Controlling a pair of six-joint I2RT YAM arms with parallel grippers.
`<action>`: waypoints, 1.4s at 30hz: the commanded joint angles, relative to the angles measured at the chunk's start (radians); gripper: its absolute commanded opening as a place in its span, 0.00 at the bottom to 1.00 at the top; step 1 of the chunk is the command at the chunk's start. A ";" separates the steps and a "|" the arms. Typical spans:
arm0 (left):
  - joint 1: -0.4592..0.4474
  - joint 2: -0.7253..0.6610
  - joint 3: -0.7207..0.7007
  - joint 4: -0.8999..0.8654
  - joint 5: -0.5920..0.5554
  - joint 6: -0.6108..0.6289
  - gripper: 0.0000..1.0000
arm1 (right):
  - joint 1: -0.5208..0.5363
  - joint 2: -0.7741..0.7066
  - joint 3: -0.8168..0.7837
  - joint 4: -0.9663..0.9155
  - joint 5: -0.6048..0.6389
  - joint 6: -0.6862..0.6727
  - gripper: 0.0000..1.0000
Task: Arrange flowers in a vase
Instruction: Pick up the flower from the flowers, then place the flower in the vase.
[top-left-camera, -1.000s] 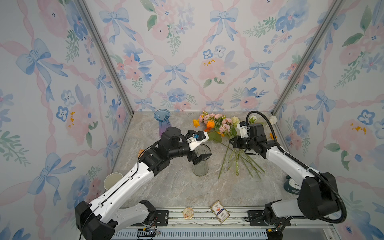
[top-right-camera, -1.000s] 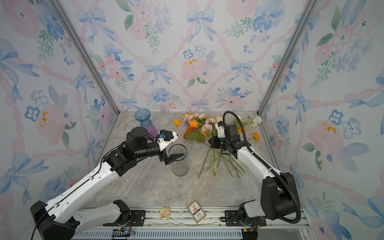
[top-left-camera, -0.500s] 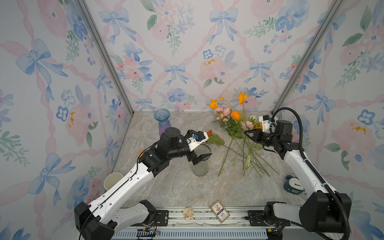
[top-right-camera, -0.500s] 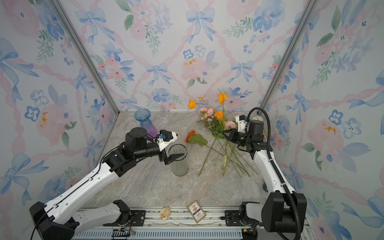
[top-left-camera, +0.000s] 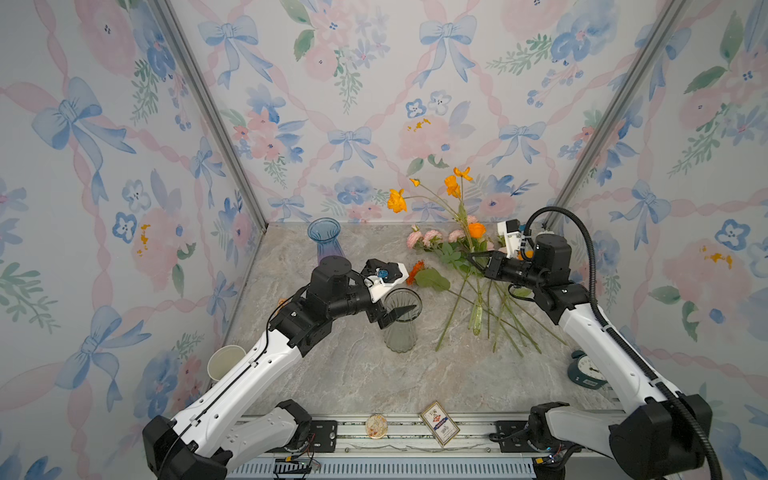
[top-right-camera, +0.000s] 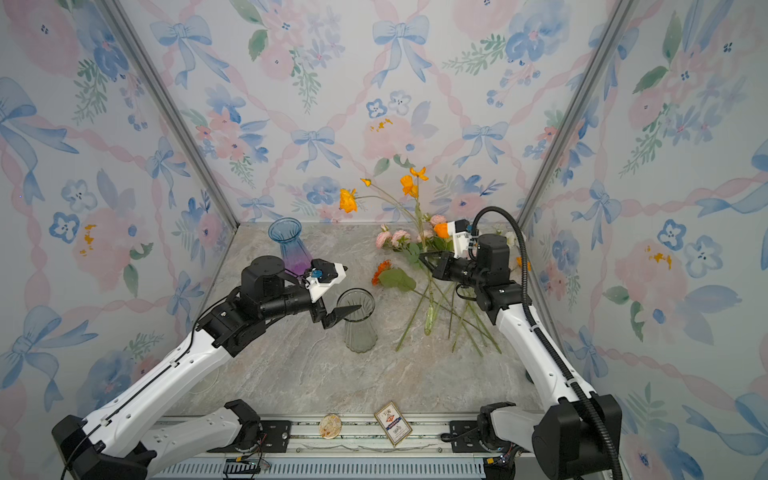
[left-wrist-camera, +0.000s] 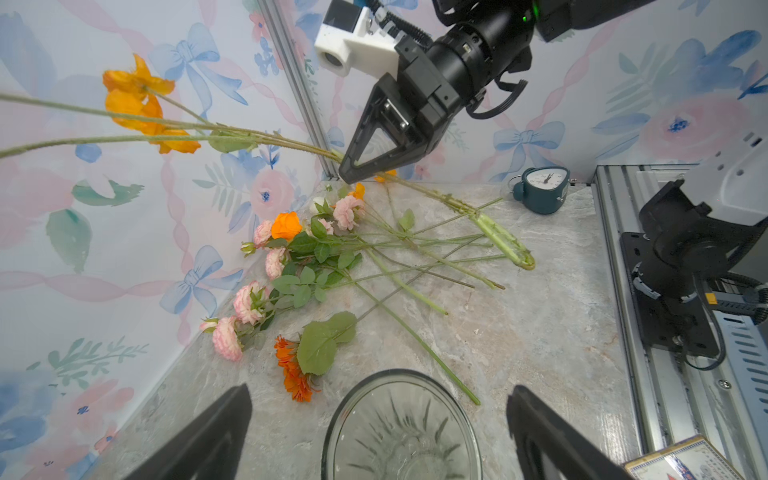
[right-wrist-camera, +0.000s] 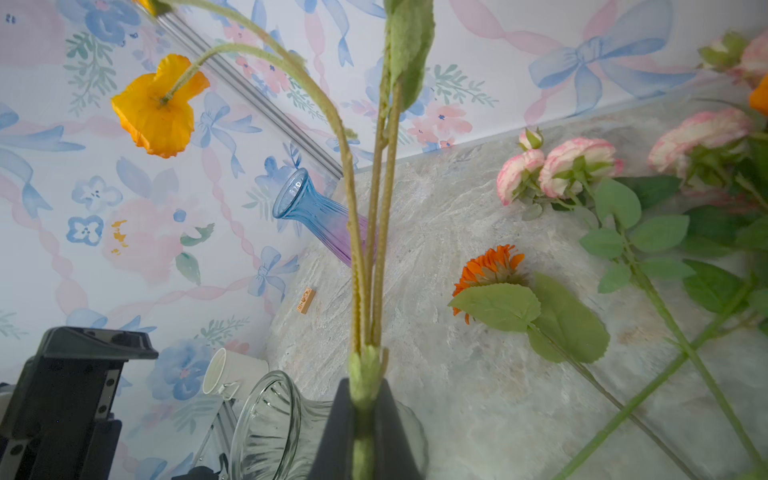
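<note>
1. Right gripper (top-left-camera: 472, 258) is pressed together on the green stems of the orange poppies (top-left-camera: 452, 185), pinching them partway along. In the right wrist view the stems (right-wrist-camera: 376, 257) rise straight out from between its fingertips.
2. Held this way, the poppies stand tilted. Their blooms are high against the back wall, above the other flowers. The thick lower stem end (left-wrist-camera: 505, 243) hangs in the air above the crossed stems on the tabletop (top-left-camera: 353, 374).
3. Left gripper (left-wrist-camera: 379, 390) is spread wide. In the left wrist view the mouth of the clear glass vase (left-wrist-camera: 401, 432) lies between its two fingers, with a gap on either side.
4. That clear glass vase stands upright near the middle of the tabletop, just beside the pile of flowers.
5. Pink ruffled blooms (top-left-camera: 424, 237) and an orange rose (top-left-camera: 476, 229) lie on the tabletop near the back wall, their stems fanning toward the front edge.
6. One orange bloom with broad green leaves (top-left-camera: 417, 272) lies a little apart, between the pile and the clear vase.
7. Behind the left arm, a blue vase (top-left-camera: 324, 237) stands upright at the back of the tabletop.
</note>
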 joint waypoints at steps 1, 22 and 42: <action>0.047 -0.022 -0.005 0.013 0.109 0.020 0.98 | 0.106 -0.048 0.084 0.082 0.214 -0.096 0.00; 0.109 -0.208 -0.184 -0.041 0.119 -0.042 0.98 | 0.481 0.100 0.112 0.552 0.531 -0.141 0.00; 0.109 -0.354 -0.288 0.042 0.022 -0.119 0.98 | 0.688 0.286 -0.086 0.808 0.688 -0.312 0.00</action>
